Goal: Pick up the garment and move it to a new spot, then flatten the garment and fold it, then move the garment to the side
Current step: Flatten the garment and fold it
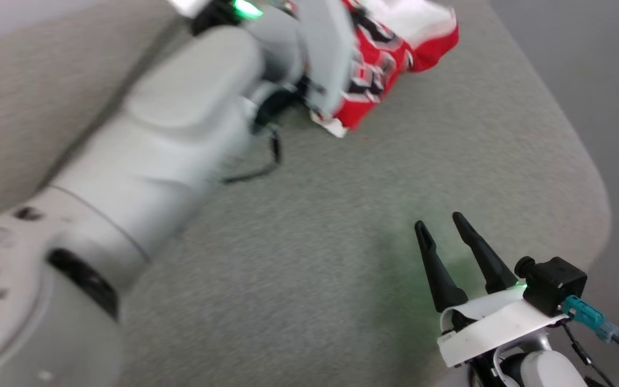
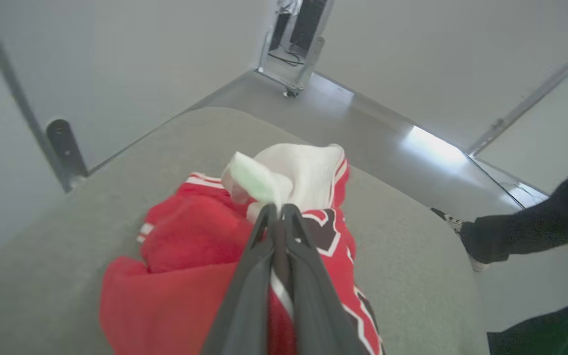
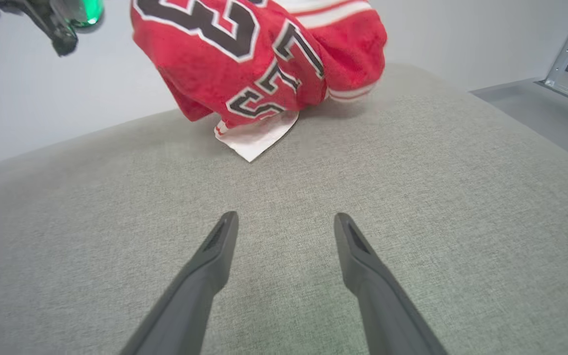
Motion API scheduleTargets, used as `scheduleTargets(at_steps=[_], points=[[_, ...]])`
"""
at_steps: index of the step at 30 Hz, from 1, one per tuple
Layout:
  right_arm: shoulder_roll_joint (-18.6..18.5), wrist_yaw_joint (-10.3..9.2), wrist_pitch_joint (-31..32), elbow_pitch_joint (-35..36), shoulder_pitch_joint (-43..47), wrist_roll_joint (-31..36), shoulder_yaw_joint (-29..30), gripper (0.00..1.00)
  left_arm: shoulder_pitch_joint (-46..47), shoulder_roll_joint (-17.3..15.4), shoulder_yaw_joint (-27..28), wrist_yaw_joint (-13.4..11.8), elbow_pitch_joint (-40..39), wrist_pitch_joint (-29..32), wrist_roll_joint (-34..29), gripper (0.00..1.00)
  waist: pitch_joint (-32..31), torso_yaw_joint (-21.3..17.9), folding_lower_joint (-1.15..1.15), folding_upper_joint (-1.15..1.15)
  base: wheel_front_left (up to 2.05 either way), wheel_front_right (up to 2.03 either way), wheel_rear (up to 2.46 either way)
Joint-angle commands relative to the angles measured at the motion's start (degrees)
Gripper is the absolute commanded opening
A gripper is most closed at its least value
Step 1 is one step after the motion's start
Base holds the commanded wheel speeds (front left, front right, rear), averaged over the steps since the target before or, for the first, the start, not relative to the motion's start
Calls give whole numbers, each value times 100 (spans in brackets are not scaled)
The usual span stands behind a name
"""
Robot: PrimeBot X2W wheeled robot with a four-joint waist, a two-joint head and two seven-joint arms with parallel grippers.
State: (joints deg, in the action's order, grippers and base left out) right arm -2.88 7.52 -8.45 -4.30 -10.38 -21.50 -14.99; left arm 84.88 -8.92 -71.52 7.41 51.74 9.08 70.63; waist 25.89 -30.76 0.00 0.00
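Left wrist view: left end effector [image 2: 278, 211] pinching crumpled red garment [image 2: 190, 241]; right wrist view: right end effector [image 3: 285, 219] spread.

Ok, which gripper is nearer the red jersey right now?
Left. The left gripper is shut on the red jersey, pinching a white part of it. The right gripper is open over the grey fabric surface, apart from the jersey.

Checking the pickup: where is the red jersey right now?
Head view, top centre: the garment is bunched at the far side of the grey padded surface, pinched by the left gripper.
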Motion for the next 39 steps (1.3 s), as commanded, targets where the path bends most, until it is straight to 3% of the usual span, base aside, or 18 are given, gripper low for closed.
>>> scheduleTargets(at_steps=[1, 7, 14, 21, 28, 31, 32, 33, 39], points=[[-4, -6, 140, 129, 107, 114, 94, 100, 58, -138, 68, 13, 16, -77, 133, 0, -568, 975, 0, 0, 0, 0, 0], [-8, -6, 649, 564, 345, 419, 355, 100, -319, -555, 192, 13, 102, -297, 476, 0, -965, 1856, 0, 0, 0, 0, 0], [-66, -6, 1149, 1098, 613, 615, 545, 100, -1073, -978, 171, -11, 503, -174, 705, 0, -1171, 2549, 0, 0, 0, 0, 0], [-110, -6, 1466, 1464, 778, 657, 672, 100, -1622, -1127, 18, -50, 628, 567, 727, 0, -1209, 2849, 0, 0, 0, 0, 0], [-144, -6, 1647, 1670, 773, 663, 647, 100, -1791, -1025, 90, -52, 567, 714, 890, 0, -1159, 2886, 0, 0, 0, 0, 0], [-155, -6, 1693, 1699, 786, 649, 639, 100, -1807, -959, 138, -48, 601, 662, 943, 48, -1169, 2854, 0, 0, 0, 0, 0], [-157, -6, 1699, 1705, 798, 642, 645, 100, -1814, -950, 159, -45, 614, 649, 968, 78, -1174, 2846, 0, 0, 0, 0, 0], [-159, -6, 1700, 1709, 813, 638, 657, 100, -1811, -947, 167, -42, 622, 654, 977, 100, -1180, 2844, 0, 0, 0, 0, 0], [-136, -6, 1683, 1721, 872, 614, 642, 100, -1458, -1212, 288, -12, 525, 537, 976, 100, -1175, 2799, 0, 0, 0, 0, 0]])
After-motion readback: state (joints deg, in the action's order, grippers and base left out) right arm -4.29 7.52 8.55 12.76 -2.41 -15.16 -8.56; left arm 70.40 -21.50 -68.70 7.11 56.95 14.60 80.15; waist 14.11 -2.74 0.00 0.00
